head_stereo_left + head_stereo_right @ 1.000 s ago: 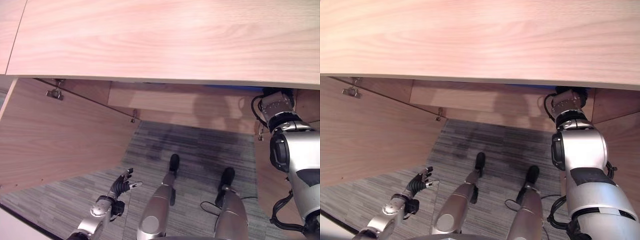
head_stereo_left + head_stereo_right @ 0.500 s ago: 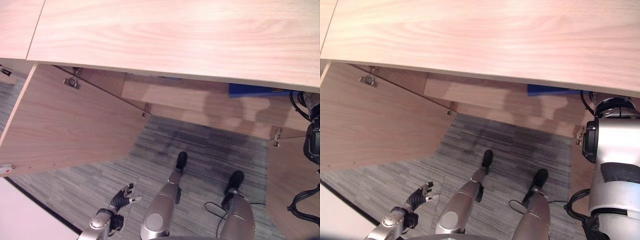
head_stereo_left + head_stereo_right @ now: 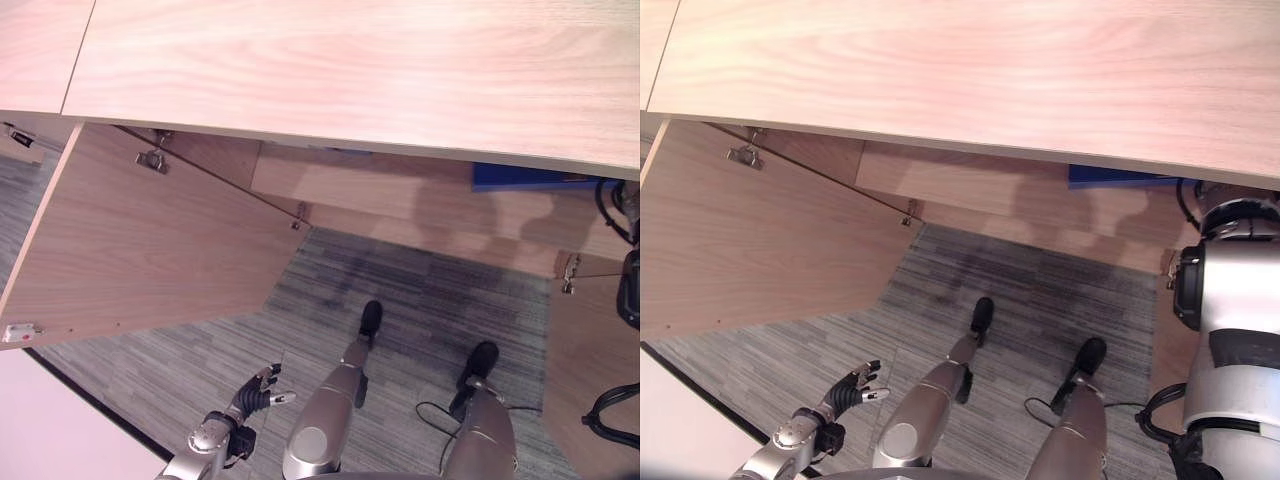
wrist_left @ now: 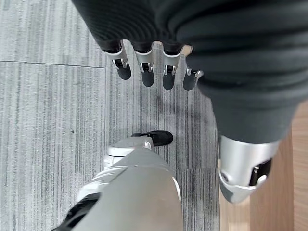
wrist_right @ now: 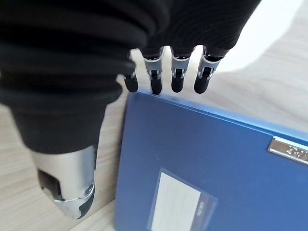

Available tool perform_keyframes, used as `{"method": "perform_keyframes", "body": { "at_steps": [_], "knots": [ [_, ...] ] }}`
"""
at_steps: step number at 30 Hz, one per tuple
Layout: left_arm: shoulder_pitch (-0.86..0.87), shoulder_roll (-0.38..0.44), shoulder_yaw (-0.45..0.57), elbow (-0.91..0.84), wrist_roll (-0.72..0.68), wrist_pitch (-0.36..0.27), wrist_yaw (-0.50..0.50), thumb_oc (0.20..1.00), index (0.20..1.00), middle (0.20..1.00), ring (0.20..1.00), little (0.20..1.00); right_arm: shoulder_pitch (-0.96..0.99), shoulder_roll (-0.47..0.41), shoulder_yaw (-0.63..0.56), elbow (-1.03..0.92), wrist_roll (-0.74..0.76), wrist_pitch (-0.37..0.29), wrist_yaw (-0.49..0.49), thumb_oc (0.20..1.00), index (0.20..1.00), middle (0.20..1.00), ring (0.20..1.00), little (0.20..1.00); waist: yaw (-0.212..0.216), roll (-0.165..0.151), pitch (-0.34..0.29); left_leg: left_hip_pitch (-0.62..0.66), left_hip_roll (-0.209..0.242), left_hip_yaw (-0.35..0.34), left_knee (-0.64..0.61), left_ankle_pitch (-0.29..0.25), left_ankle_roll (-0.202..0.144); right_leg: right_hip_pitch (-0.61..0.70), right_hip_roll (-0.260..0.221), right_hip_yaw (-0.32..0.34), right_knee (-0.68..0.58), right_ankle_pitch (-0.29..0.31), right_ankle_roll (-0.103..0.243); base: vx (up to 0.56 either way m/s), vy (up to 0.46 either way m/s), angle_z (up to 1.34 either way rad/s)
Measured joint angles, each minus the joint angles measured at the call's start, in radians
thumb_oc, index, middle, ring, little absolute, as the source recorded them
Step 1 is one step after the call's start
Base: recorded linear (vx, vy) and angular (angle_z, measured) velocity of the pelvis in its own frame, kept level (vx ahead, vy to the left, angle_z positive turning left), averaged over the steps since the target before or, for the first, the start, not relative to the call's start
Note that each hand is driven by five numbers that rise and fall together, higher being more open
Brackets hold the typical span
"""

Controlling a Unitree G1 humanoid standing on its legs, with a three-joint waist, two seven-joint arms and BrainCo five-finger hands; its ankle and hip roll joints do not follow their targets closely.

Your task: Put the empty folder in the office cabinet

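Wood fills the upper part of the left eye view: the pale top of the cabinet (image 3: 350, 70) runs across the frame, and under its front edge the cabinet stands open. Its left door (image 3: 150, 245) is swung wide out over the grey carpet (image 3: 170, 370), with a metal hinge (image 3: 152, 159) near its upper corner. Just under the top's edge at the right, a strip of the blue folder (image 3: 530, 177) shows on the shelf inside. The left hand (image 3: 255, 386) hangs low over the carpet, well apart from the cabinet, fingers loosely spread and holding nothing.

From the right eye view the same blue strip shows under the top, just beside the right arm, which reaches up into the cabinet at the right edge; the right door (image 3: 1162, 350) shows as a narrow wooden strip beside that arm. The left hand is low at the bottom left.

At the left wrist, the fingers (image 4: 144, 72) hang straight and slightly apart above the carpet, empty.

At the right wrist, the folder lies flat on the pale wooden shelf (image 5: 38, 144), with a white label (image 5: 175, 202) and a metal clip (image 5: 288, 150) on its cover. The right hand (image 5: 77, 192) hovers over it with fingers straight and parted, their dark tips at the folder's far edge and the thumb off its side; whether the tips touch it I cannot tell.
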Motion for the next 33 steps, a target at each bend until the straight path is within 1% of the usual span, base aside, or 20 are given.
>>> {"method": "perform_keyframes", "body": {
  "at_steps": [1, 4, 5, 8, 9, 11, 12, 13, 15, 16, 17, 18, 19, 21, 22, 25, 27, 30, 32, 33],
  "knots": [
    [-0.006, 0.000, 0.001, 0.000, 0.000, 0.001, 0.003, 1.000, 1.000, 1.000, 1.000, 1.000, 0.004, 0.004, -0.021, 0.000, 0.000, -0.010, 0.007, 1.000, 1.000, 1.000, 1.000, 1.000, 0.000, 0.000, 0.001, 0.000, 0.000, 0.000, 0.000, 0.000, 0.000, 0.000, 0.000, 0.000, 0.000, 0.000, 0.000, 0.00, 0.000, 0.00],
    [-0.016, -0.003, 0.001, 0.001, 0.000, 0.001, 0.008, 1.000, 1.000, 1.000, 1.000, 1.000, 0.016, 0.030, -0.022, -0.010, 0.001, -0.042, 0.015, 1.000, 1.000, 1.000, 1.000, 1.000, -0.004, 0.001, 0.004, 0.001, 0.001, 0.003, 0.000, 0.003, 0.004, 0.001, 0.002, 0.001, -0.004, 0.001, 0.000, -0.01, 0.011, -0.01],
    [-0.016, -0.005, 0.003, 0.002, -0.001, 0.001, 0.009, 1.000, 1.000, 1.000, 1.000, 1.000, 0.057, 0.064, -0.021, -0.057, 0.000, -0.072, 0.016, 1.000, 1.000, 1.000, 1.000, 1.000, -0.013, 0.001, 0.004, 0.002, 0.002, 0.005, 0.000, 0.003, 0.004, 0.003, 0.003, 0.002, -0.011, 0.003, 0.003, -0.02, 0.035, -0.05],
    [-0.016, -0.012, 0.016, 0.005, -0.001, 0.001, 0.013, 1.000, 1.000, 1.000, 1.000, 1.000, 0.114, 0.094, -0.021, -0.132, 0.000, -0.099, 0.020, 1.000, 1.000, 1.000, 1.000, 1.000, -0.027, 0.001, 0.005, 0.003, 0.002, 0.008, 0.000, 0.003, 0.004, 0.007, 0.004, 0.004, -0.020, 0.008, 0.007, -0.01, 0.008, -0.03],
    [-0.019, -0.017, 0.019, 0.011, 0.000, 0.001, 0.018, 1.000, 1.000, 1.000, 1.000, 1.000, 0.155, 0.108, -0.025, -0.197, 0.001, -0.115, 0.019, 1.000, 1.000, 1.000, 1.000, 1.000, -0.033, -0.002, 0.006, 0.005, 0.002, 0.011, 0.000, 0.002, 0.005, 0.010, 0.006, 0.004, -0.025, 0.010, 0.008, -0.01, 0.000, -0.05],
    [-0.025, -0.035, 0.023, 0.038, 0.000, 0.001, 0.027, 1.000, 1.000, 1.000, 1.000, 1.000, 0.261, 0.172, -0.049, -0.342, -0.003, -0.165, 0.044, 1.000, 1.000, 1.000, 1.000, 1.000, -0.057, -0.006, 0.010, 0.006, 0.007, 0.017, -0.001, 0.002, 0.006, 0.013, 0.012, 0.005, -0.038, 0.018, 0.007, -0.01, 0.014, -0.11],
    [-0.036, -0.050, 0.023, 0.034, 0.001, 0.001, 0.026, 1.000, 1.000, 1.000, 1.000, 1.000, 0.297, 0.209, -0.064, -0.400, 0.001, -0.182, 0.057, 1.000, 1.000, 1.000, 1.000, 1.000, -0.069, -0.010, 0.013, 0.006, 0.010, 0.022, -0.002, 0.001, 0.005, 0.013, 0.024, 0.009, -0.048, 0.023, 0.008, -0.02, 0.020, -0.14],
    [-0.051, -0.075, 0.052, 0.052, 0.002, 0.006, 0.035, 1.000, 1.000, 1.000, 1.000, 1.000, 0.441, 0.302, -0.103, -0.639, -0.009, -0.234, 0.072, 1.000, 1.000, 1.000, 1.000, 1.000, -0.083, -0.020, 0.024, 0.012, 0.019, 0.023, -0.002, 0.001, 0.004, 0.020, 0.029, 0.012, -0.055, 0.025, 0.004, -0.03, 0.016, -0.16],
    [-0.075, -0.090, 0.058, 0.046, 0.009, 0.002, 0.041, 1.000, 1.000, 1.000, 1.000, 1.000, 0.514, 0.380, -0.105, -0.762, -0.045, -0.249, 0.096, 1.000, 1.000, 1.000, 1.000, 1.000, -0.088, -0.031, 0.035, 0.012, 0.027, 0.029, -0.005, 0.000, 0.003, 0.018, 0.038, 0.016, -0.061, 0.028, 0.000, -0.03, 0.015, -0.14],
    [-0.109, -0.108, 0.059, 0.058, 0.012, 0.002, 0.052, 1.000, 1.000, 1.000, 1.000, 1.000, 0.565, 0.430, -0.098, -0.868, -0.099, -0.278, 0.111, 1.000, 1.000, 1.000, 1.000, 1.000, -0.091, -0.039, 0.041, 0.012, 0.032, 0.033, -0.007, -0.001, 0.002, 0.014, 0.042, 0.020, -0.060, 0.029, -0.001, -0.01, 0.008, -0.10],
    [-0.131, -0.119, 0.063, 0.072, 0.017, 0.000, 0.060, 1.000, 1.000, 1.000, 1.000, 1.000, 0.589, 0.455, -0.081, -0.917, -0.143, -0.293, 0.118, 1.000, 1.000, 1.000, 1.000, 1.000, -0.095, -0.045, 0.045, 0.012, 0.033, 0.033, -0.008, -0.001, 0.002, 0.012, 0.043, 0.021, -0.059, 0.028, -0.001, -0.01, 0.010, -0.06],
    [-0.142, -0.125, 0.066, 0.081, 0.018, 0.000, 0.066, 1.000, 1.000, 1.000, 1.000, 1.000, 0.601, 0.469, -0.069, -0.945, -0.173, -0.300, 0.120, 1.000, 1.000, 1.000, 1.000, 1.000, -0.100, -0.049, 0.047, 0.012, 0.033, 0.034, -0.009, -0.001, 0.002, 0.012, 0.043, 0.021, -0.059, 0.028, -0.002, 0.00, 0.000, 0.00],
    [-0.158, -0.130, 0.065, 0.079, 0.019, -0.003, 0.074, 1.000, 1.000, 1.000, 1.000, 1.000, 0.607, 0.500, -0.051, -0.960, -0.223, -0.303, 0.119, 1.000, 1.000, 1.000, 1.000, 1.000, -0.120, -0.065, 0.058, 0.013, 0.032, 0.037, -0.011, -0.001, 0.002, 0.011, 0.043, 0.025, -0.060, 0.029, -0.001, 0.00, 0.000, 0.00],
    [-0.168, -0.138, 0.094, 0.100, 0.019, -0.002, 0.083, 1.000, 1.000, 1.000, 1.000, 1.000, 0.649, 0.506, -0.028, -1.051, -0.283, -0.312, 0.126, 1.000, 1.000, 1.000, 1.000, 1.000, -0.125, -0.087, 0.073, 0.015, 0.031, 0.044, -0.011, -0.001, 0.002, 0.012, 0.042, 0.029, -0.063, 0.029, -0.001, -0.01, 0.017, -0.04],
    [-0.190, -0.140, 0.101, 0.121, 0.019, 0.001, 0.092, 1.000, 1.000, 1.000, 1.000, 1.000, 0.698, 0.522, -0.010, -1.077, -0.323, -0.312, 0.144, 1.000, 1.000, 1.000, 1.000, 1.000, -0.150, -0.110, 0.087, 0.017, 0.032, 0.049, -0.013, -0.001, 0.002, 0.013, 0.044, 0.033, -0.068, 0.034, -0.003, -0.01, 0.010, -0.08],
    [-0.209, -0.142, 0.129, 0.138, 0.019, -0.001, 0.097, 1.000, 1.000, 1.000, 1.000, 1.000, 0.761, 0.518, 0.010, -1.092, -0.356, -0.298, 0.154, 1.000, 1.000, 1.000, 1.000, 1.000, -0.166, -0.132, 0.101, 0.022, 0.035, 0.057, -0.014, -0.004, 0.004, 0.030, 0.052, 0.034, -0.097, 0.052, -0.004, -0.01, 0.010, -0.08],
    [-0.225, -0.150, 0.136, 0.159, 0.019, -0.001, 0.100, 1.000, 1.000, 1.000, 1.000, 1.000, 0.806, 0.515, 0.023, -1.092, -0.390, -0.284, 0.173, 1.000, 1.000, 1.000, 1.000, 1.000, -0.175, -0.139, 0.105, 0.037, 0.035, 0.065, -0.014, -0.005, 0.006, 0.053, 0.055, 0.037, -0.126, 0.069, -0.003, -0.01, 0.005, -0.11],
    [-0.225, -0.156, 0.137, 0.176, 0.019, -0.002, 0.104, 1.000, 1.000, 1.000, 1.000, 1.000, 0.864, 0.521, 0.037, -1.086, -0.407, -0.273, 0.204, 1.000, 1.000, 1.000, 1.000, 1.000, -0.191, -0.140, 0.106, 0.058, 0.035, 0.065, -0.015, -0.011, 0.008, 0.087, 0.058, 0.036, -0.156, 0.076, 0.008, -0.01, 0.000, -0.03],
    [-0.225, -0.160, 0.139, 0.182, 0.019, -0.003, 0.106, 1.000, 1.000, 1.000, 1.000, 1.000, 0.893, 0.522, 0.048, -1.077, -0.425, -0.255, 0.219, 1.000, 1.000, 1.000, 1.000, 1.000, -0.195, -0.142, 0.107, 0.061, 0.035, 0.071, -0.015, -0.012, 0.009, 0.094, 0.062, 0.043, -0.177, 0.092, 0.010, -0.02, -0.005, -0.11],
    [-0.224, -0.164, 0.145, 0.191, 0.019, -0.003, 0.106, 1.000, 1.000, 1.000, 1.000, 1.000, 0.895, 0.522, 0.051, -1.067, -0.440, -0.253, 0.230, 0.570, 0.570, 0.570, 0.570, 0.570, -0.192, -0.144, 0.108, 0.064, 0.035, 0.074, -0.015, -0.012, 0.009, 0.096, 0.063, 0.046, -0.179, 0.094, 0.012, -0.02, 0.004, -0.08]
  ]
}}
